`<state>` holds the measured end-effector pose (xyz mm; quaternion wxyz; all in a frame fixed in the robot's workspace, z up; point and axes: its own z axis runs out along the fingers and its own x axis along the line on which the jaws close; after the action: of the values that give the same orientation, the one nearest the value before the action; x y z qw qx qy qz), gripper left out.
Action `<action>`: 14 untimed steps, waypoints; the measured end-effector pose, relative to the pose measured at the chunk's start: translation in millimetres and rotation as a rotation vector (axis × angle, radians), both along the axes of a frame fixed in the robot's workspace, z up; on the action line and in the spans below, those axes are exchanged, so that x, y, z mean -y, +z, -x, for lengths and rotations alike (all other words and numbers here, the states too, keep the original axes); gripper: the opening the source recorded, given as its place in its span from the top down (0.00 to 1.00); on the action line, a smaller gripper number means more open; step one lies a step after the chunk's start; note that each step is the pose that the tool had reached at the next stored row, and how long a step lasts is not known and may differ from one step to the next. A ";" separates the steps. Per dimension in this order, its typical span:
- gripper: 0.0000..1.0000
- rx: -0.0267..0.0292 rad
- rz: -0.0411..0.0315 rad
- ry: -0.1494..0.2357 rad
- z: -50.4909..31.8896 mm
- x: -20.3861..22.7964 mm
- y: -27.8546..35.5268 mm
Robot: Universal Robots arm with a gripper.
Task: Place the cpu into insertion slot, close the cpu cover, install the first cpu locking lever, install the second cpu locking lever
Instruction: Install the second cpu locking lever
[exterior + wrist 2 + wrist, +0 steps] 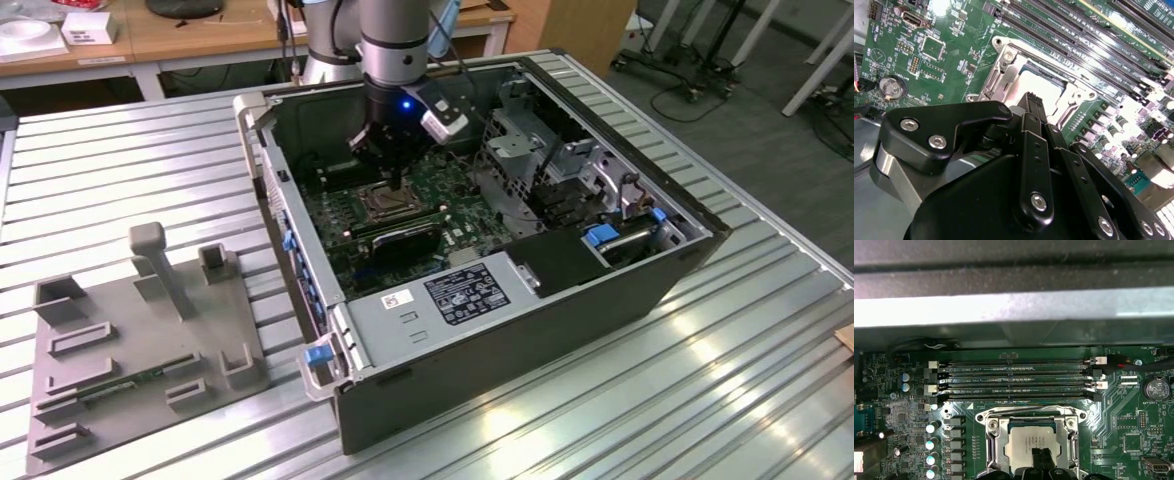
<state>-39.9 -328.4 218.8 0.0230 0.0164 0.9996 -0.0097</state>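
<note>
The cpu (1033,444) is sitting in the insertion slot (990,426), framed by the lowered cpu cover (1072,432) in both wrist views. The gripper (1041,459) is hanging directly over it, its jaws pinched together with nothing between them, tips touching or almost touching the chip.
</note>
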 end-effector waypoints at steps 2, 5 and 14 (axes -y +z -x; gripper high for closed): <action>0.89 0.0002 -0.0003 0.000 0.0 0.0 1.3; 0.89 0.0001 -0.0003 0.000 0.0 0.0 4.5; 0.89 0.0002 -0.0004 -0.001 0.0 0.0 7.6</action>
<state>-39.9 -328.4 226.3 0.0231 0.0171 0.9995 -0.0095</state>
